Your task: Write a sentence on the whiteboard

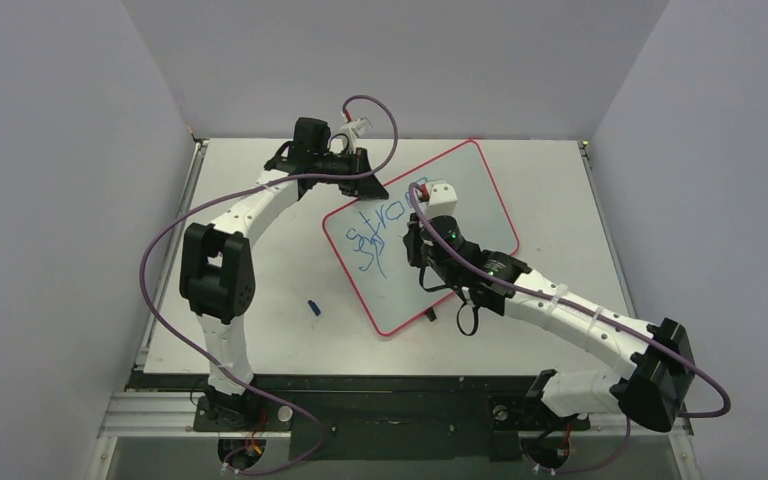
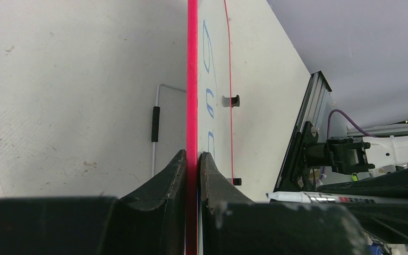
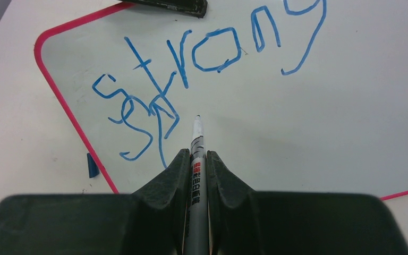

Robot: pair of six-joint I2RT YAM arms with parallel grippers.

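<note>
Whiteboard [image 1: 472, 180] with a thin red-pink rim lay at a slant on the pale surface [image 1: 280, 340], in the middle of the top view. We saw the left fingers [image 2: 183, 166] at the board's upper left edge, pressed together on the rim. In the left wrist view the red edge ran straight up the frame from between the two black tips, with no gap on either side. Just left of that edge a thin white wire [image 2: 155, 123] with a black sleeve showed, and two small black clips [image 2: 234, 100] sat at the board's far edge to the right.

The right fingers [image 3: 179, 166] were clamped on a silver-grey marker [image 3: 196, 164], which pointed up the right wrist frame toward the writing. Its tip stood over bare board just right of the lower line; we could not tell whether it touched.

The sentence [image 3: 212, 69] was only partly there, in blue. "strong" ran across the upper half of the right wrist view, climbing to the right. Below its first letters sat a tangled "sp" that overlapped the "s" and "t" above. In the top view the writing filled the board's left part.

A small blue piece [image 1: 313, 307] lay on the surface just outside the board's lower left edge, apart from the rim.
</note>
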